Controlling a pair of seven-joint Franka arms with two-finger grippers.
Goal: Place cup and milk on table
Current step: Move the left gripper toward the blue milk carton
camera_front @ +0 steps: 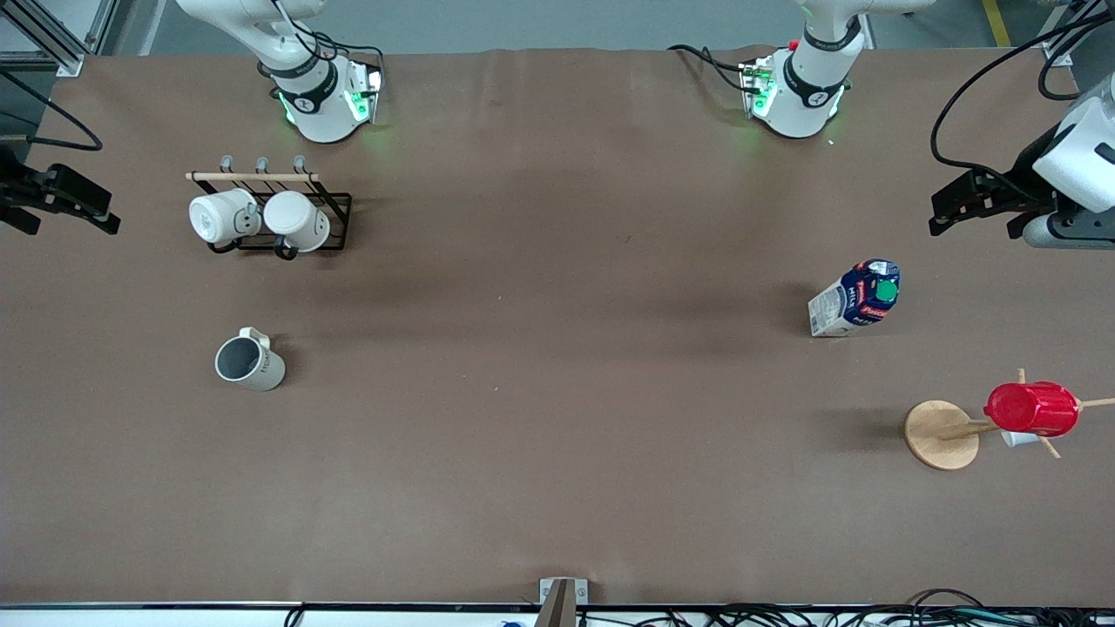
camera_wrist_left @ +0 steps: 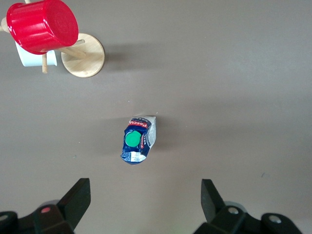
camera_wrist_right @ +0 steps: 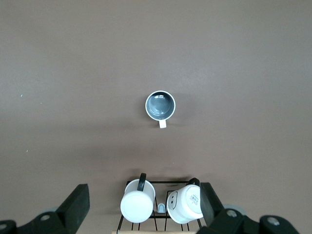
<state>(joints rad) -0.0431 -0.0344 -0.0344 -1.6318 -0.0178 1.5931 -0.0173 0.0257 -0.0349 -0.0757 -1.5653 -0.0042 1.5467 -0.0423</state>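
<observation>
Jaws wide on both: left gripper (camera_wrist_left: 142, 204) above milk (camera_wrist_left: 139, 140), right gripper (camera_wrist_right: 144, 207) above cup (camera_wrist_right: 160, 105).

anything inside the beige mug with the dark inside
The cup stands upright on the table, and the right wrist view looks straight into it: only its bare dark grey inside shows, nothing in it. Both grippers, left and right, hang open, high above.

The cup (camera_front: 249, 361) stood on the worktop (camera_front: 540, 348) toward the right arm's end, nearer the front camera than the mug rack (camera_front: 270, 212). The milk (camera_front: 855, 299) stood toward the left arm's end, the peg stand (camera_front: 943, 434) nearer the camera.
</observation>
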